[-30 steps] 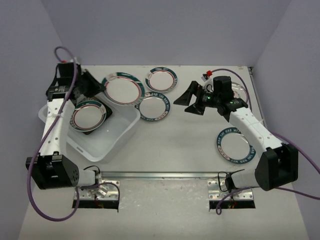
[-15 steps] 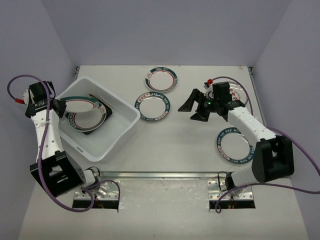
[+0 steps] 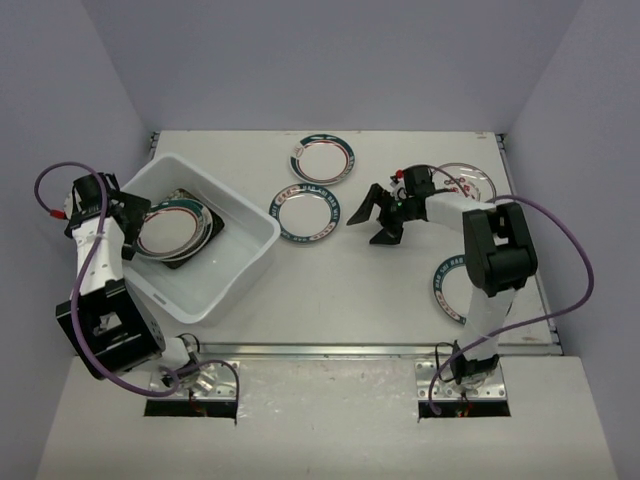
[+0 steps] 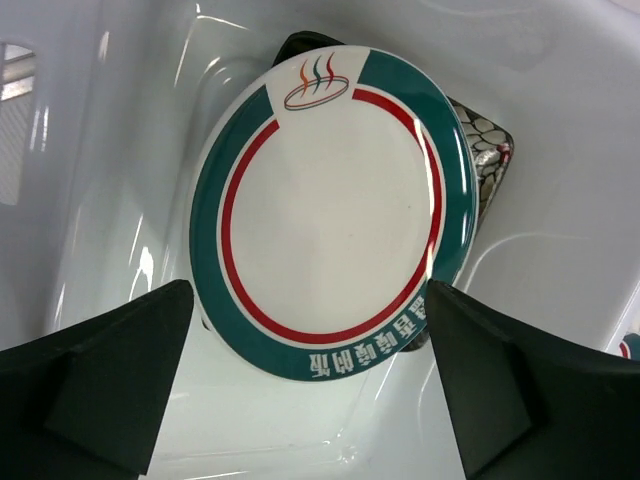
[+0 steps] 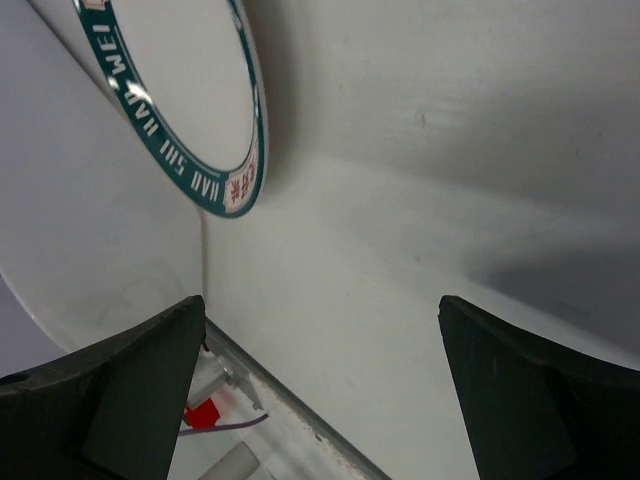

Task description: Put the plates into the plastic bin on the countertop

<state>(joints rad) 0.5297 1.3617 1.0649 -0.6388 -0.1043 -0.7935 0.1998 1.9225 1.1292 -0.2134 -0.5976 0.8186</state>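
The white plastic bin [image 3: 245,268] stands on the countertop [image 3: 330,290] at the left. Inside it a round plate with a teal rim and red ring [image 4: 330,205] lies tilted on a black square plate [image 4: 487,152]. My left gripper [image 4: 310,400] hangs open over the bin's left side [image 3: 135,222], its fingers either side of the plate's near rim and clear of it. Three round plates [image 3: 323,158] [image 3: 307,215] [image 3: 470,181] lie on the countertop. Another [image 3: 452,285] is partly under the right arm. My right gripper [image 3: 368,222] stands open and empty beside the middle plate [image 5: 180,100].
The bin's translucent walls [image 4: 150,120] close round the left gripper. A metal rail [image 3: 320,349] runs along the countertop's front edge. In the right wrist view a countertop edge [image 5: 300,415] with a red part [image 5: 205,413] and a cable shows between the fingers.
The left gripper carried a round plate from the countertop into the bin, then opened and let it go onto the stack. The right gripper moved down, staying open.
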